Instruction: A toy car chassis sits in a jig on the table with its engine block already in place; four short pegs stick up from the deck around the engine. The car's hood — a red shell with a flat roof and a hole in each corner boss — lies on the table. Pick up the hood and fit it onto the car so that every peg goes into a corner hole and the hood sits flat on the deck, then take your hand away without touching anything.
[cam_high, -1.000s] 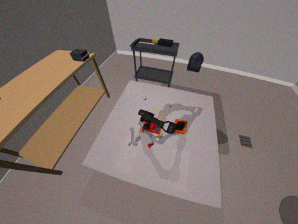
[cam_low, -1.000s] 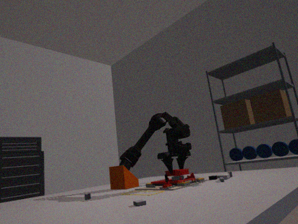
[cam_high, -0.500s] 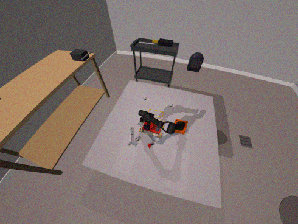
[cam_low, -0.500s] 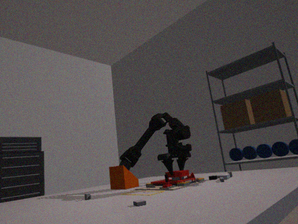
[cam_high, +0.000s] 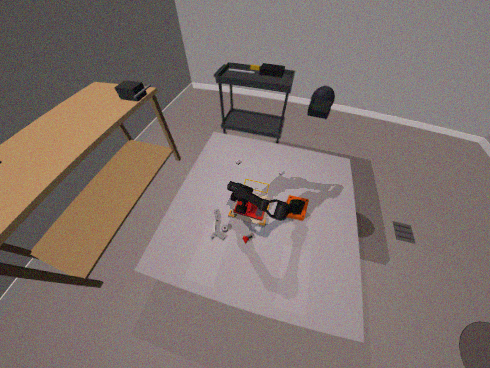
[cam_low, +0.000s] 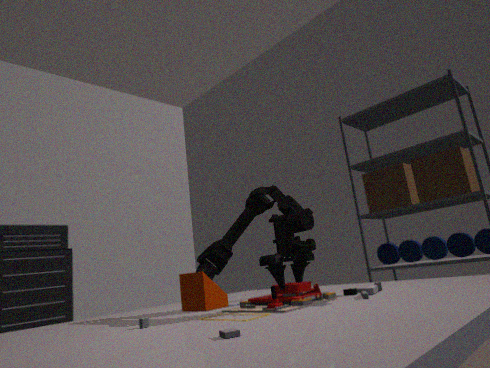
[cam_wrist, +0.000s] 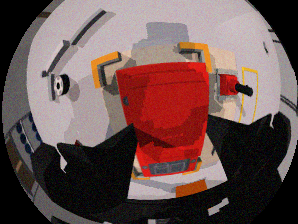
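My gripper is shut on the red hood, one finger on each side. The hood is over the chassis, roughly level and very low at the deck in the exterior view. The red chassis sits in the jig, between its yellow-orange corner brackets. In the wrist view the end of the chassis with a grey grille shows beyond the hood. The engine block, pegs and corner holes are hidden, so I cannot tell whether the pegs are in the holes.
A small red block with a black rod stands beside the jig. A wheel, grey parts and a small red piece lie nearby. The orange block is at the arm's base. A yellow outline marks the table.
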